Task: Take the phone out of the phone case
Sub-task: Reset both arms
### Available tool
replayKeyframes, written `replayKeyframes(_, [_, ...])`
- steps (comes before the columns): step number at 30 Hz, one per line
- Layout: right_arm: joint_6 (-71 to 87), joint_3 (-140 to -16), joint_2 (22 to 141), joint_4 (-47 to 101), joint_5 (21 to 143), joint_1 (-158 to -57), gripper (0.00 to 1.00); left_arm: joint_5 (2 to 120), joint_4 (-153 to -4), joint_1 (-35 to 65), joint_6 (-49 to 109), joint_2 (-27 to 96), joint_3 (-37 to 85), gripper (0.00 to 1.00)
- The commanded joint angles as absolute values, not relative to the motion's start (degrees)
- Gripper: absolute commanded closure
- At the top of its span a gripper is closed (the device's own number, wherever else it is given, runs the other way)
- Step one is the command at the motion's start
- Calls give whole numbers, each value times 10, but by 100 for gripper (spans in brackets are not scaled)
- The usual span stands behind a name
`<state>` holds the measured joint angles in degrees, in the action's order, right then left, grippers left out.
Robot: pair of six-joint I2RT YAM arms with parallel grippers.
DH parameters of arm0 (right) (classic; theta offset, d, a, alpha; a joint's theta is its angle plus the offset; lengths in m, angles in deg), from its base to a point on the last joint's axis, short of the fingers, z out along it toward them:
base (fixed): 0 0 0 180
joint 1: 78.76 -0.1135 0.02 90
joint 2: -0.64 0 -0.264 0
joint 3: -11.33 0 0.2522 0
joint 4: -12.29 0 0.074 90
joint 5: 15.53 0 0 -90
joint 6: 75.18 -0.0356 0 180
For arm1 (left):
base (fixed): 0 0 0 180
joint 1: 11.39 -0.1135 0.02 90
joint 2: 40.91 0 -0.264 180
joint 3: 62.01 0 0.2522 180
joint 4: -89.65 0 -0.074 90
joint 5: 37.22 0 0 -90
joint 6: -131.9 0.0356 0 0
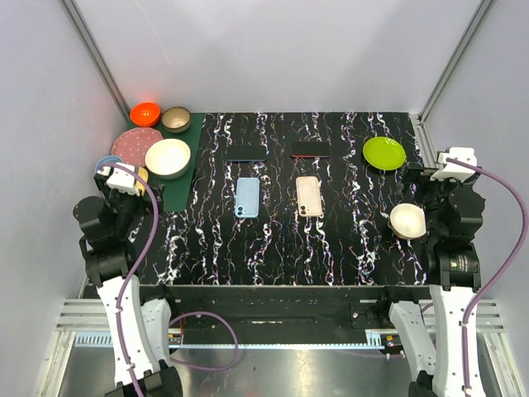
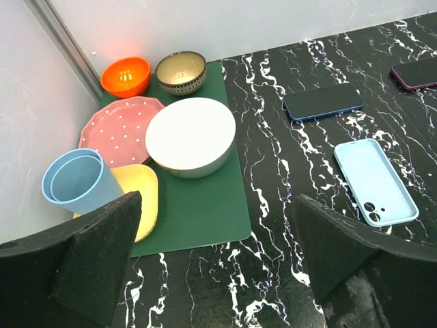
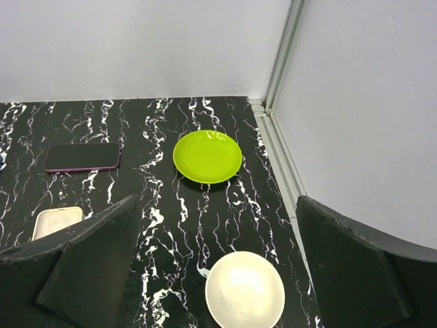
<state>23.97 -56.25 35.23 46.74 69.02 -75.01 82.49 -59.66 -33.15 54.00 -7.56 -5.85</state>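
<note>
No text, label or number is legible in any view. The light blue phone case (image 1: pixel 247 197) (back up) looks plain.

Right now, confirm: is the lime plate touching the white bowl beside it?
No, the lime plate lies apart from the white bowl, with bare black tabletop between them.

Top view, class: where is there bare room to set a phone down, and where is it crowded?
Free: between the pink case and green plate, and along the near edge. Crowded: far-left corner, around the large white bowl.
</note>
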Motion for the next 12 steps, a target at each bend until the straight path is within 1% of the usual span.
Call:
replayKeyframes(1, [215, -560, 347, 429, 652, -749, 0, 849, -633, -336, 526, -94, -67, 1])
replayKeyframes(12, [213, -553, 345, 418, 645, -749, 0, 856, -632, -337, 522, -94, -68, 1])
